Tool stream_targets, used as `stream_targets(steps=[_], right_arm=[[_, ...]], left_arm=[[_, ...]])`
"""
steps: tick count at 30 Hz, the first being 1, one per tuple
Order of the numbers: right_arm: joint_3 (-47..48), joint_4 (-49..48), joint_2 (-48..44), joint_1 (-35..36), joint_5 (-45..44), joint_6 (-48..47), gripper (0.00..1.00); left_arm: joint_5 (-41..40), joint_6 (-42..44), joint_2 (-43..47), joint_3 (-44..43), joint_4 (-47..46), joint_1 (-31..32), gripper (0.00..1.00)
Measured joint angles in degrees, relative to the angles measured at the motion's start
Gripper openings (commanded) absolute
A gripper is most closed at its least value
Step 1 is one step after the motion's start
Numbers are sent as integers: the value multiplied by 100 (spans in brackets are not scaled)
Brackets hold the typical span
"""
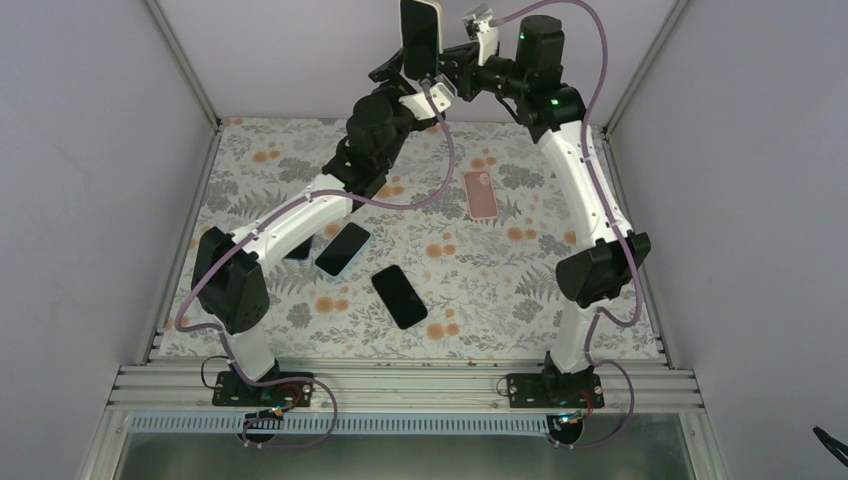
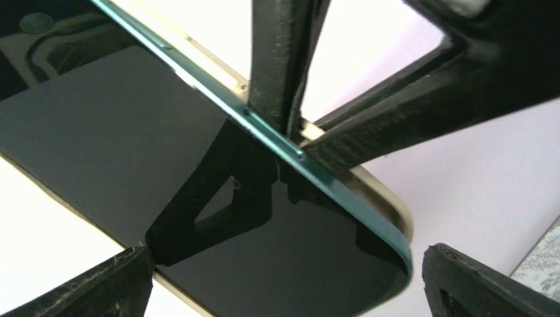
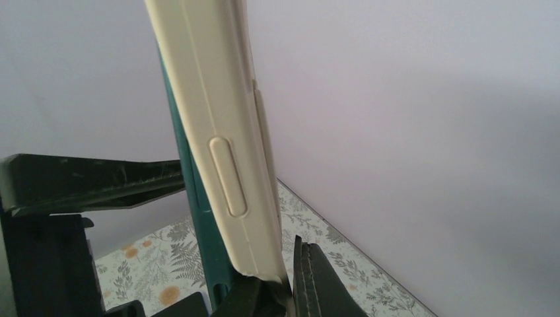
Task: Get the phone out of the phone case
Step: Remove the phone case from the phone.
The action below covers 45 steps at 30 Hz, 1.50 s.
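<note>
Phone (image 2: 132, 152) was held aloft over the far end of the table (image 1: 520, 290), upright, its teal edge standing proud of the cream case (image 3: 224, 132) along one long side. Right gripper (image 3: 284, 290) was clamped on the case's long side lip. Left gripper (image 2: 284, 284) had its fingers set wide, one on either side of the phone; could not tell whether they bore on it. Judgement: left should take a firm hold across the phone's edges first, then right should peel the lip off the corner slowly. A drop from up there looked the main risk.
</note>
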<state>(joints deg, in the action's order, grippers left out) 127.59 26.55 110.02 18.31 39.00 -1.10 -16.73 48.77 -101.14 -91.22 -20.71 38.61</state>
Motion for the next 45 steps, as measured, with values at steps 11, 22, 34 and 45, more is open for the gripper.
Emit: stream_targets(steps=[11,22,34,45], right_arm=[[-101,-114,-127,0,37,22,3],[-105,-122,-129,37,11,-22,3],[-175,-131,-129,46,37,-57,3],[-289,-260,-175,103,31,-72,3]], left_arm=[[131,-358,37,-310,367,-28,100],[396,-704,61,-531,863,-125,100],[951,-1019,254,-566,1296,-295,100],[-63,-396,254,-59,177,26,99]])
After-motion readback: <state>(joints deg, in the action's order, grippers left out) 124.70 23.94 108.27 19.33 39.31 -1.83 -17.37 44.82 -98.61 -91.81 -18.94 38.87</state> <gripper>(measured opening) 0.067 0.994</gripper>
